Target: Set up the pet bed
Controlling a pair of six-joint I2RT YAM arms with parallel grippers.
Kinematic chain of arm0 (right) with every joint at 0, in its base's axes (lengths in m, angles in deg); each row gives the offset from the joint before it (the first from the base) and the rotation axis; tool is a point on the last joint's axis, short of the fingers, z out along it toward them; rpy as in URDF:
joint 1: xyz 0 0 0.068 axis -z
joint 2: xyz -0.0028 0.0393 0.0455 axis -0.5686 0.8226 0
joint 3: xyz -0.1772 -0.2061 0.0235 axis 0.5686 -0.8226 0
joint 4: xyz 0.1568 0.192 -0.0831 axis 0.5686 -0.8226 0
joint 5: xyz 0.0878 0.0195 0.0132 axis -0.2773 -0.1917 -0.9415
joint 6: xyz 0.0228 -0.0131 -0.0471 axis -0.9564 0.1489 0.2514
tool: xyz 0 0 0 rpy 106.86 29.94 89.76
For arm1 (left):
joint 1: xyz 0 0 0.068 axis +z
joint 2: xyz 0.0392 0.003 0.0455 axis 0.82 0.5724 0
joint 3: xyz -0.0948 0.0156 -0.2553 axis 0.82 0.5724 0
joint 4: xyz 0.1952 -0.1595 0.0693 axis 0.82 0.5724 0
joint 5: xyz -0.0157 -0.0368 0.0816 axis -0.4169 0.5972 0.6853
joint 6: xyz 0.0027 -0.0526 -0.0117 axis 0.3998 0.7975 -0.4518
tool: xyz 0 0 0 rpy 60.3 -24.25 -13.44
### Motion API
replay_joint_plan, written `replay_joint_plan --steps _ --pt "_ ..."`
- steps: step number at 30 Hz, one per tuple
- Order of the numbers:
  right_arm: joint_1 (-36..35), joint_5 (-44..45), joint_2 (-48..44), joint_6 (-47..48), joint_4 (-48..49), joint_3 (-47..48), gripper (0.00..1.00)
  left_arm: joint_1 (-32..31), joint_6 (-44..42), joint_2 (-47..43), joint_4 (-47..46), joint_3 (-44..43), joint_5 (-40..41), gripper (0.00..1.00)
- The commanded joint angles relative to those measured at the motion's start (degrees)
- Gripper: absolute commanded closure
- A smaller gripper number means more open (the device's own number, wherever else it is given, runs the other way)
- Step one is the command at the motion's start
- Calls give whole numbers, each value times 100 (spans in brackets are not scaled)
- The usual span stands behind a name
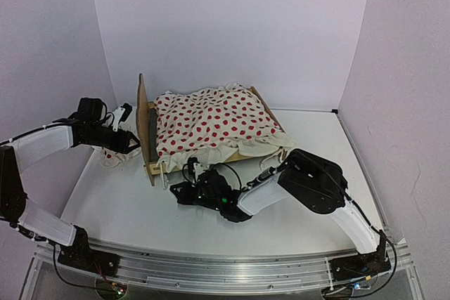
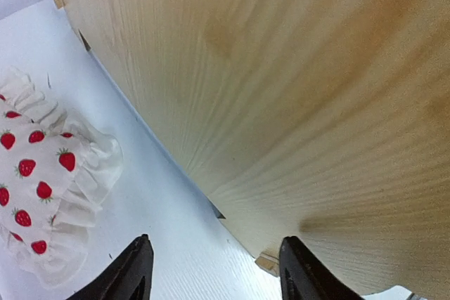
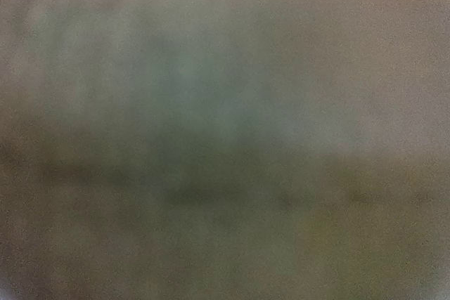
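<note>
1. White tabletop (image 1: 140,209), boxed in by plain white walls at the back and on both sides, with both arm bases at its near edge.
2. At the left end effector (image 2: 214,275): fingers (image 2: 133,275) spread apart, nothing between them, only bare tabletop under the gap.
3. Just ahead of those fingers: the outer face of the headboard (image 2: 295,89), light plywood with clear grain, filling most of the left wrist view. No contact visible.
4. To one side of the left end effector, flat on the tabletop: a small ruffled pillow (image 2: 39,180), white with red strawberry-like spots, lying apart from the headboard.
5. At the right end effector (image 1: 188,172): pressed together, low over the tabletop beside the near long side of the bed. Impossible to tell whether anything is pinched, the right wrist view being nothing but a grey-brown blur.
6. Just beyond it: the ruffled hem of the blanket (image 1: 211,121), white with red dots, draped over the bed and spilling past the near rail.
7. Toward the back middle of the tabletop: the pet bed (image 1: 143,124), resting on its base, headboard upright at the left end and nearly edge-on to the top camera. Strip of dark grey base just inside the headboard; far side rail showing past the blanket.
8. Further out: left arm extended from the left wall side, right arm bent at the elbow and stretched leftward across the front of the tabletop.
</note>
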Motion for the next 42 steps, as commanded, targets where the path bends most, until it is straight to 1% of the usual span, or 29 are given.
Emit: replay_joint_plan --steps 1,4,8,11,13,16,17,18,20,21,23,25,26,28,32,33,36,39,41,42 --pt "11 -34 -451 111 383 -224 100 -5 784 -748 119 78 70 46" --pt "14 -104 -552 170 387 -309 100 -128 1672 -1521 341 373 -131 52" --pt "10 -281 -726 361 360 -441 100 -527 2775 -2325 606 942 66 52" --pt "8 -445 -786 307 282 -511 100 -581 2889 -2684 821 1260 -98 54" --pt "14 -590 -777 231 141 -464 100 -644 2826 -2861 692 1423 -462 57" --pt "8 -893 -772 115 -211 -381 100 -857 2514 -3064 314 1541 -846 57" --pt "10 -948 -788 69 -318 -381 100 -922 2226 -3184 -110 1606 -1190 57" --pt "13 -1000 -819 27 -401 -399 100 -988 1514 -3335 -411 1651 -1651 57" --pt "10 -1092 -885 -44 -578 -447 100 -1037 -241 -3458 -738 1724 -2336 51" --pt "9 -1142 -920 -80 -709 -461 100 -1039 -1338 -3397 -633 1736 -2670 47" --pt "11 -1268 -986 -140 -865 -477 100 -1039 -3419 -3033 104 1690 -2895 46" --pt "11 -1409 -1043 -249 -980 -471 100 -1039 -4588 -2514 631 1683 -2709 48" --pt "11 -1475 -1076 -292 -989 -474 100 -1039 -5189 -2376 714 1708 -2656 49" --pt "11 -1587 -1142 -376 -991 -496 100 -1040 -5670 -2219 566 1849 -2591 50" --pt "10 -1426 -1253 -566 -984 -561 100 -1086 -6270 -2185 -393 2380 -2698 48" --pt "9 -1388 -1242 -614 -982 -540 100 -1139 -6277 -2168 -862 2605 -2664 48" --pt "9 -1351 -1168 -842 -960 -419 100 -1530 -5839 -1983 -2127 3087 -2268 46" --pt "21 -1245 -1098 -1216 -803 -410 100 -1948 -5631 -1592 -2863 3349 -1717 46" --pt "20 -1144 -1096 -1445 -622 -455 100 -2041 -5574 -1331 -3298 3503 -1460 45" --pt "23 -1099 -1102 -1555 -560 -482 100 -2050 -5500 -1186 -3656 3606 -1310 45"
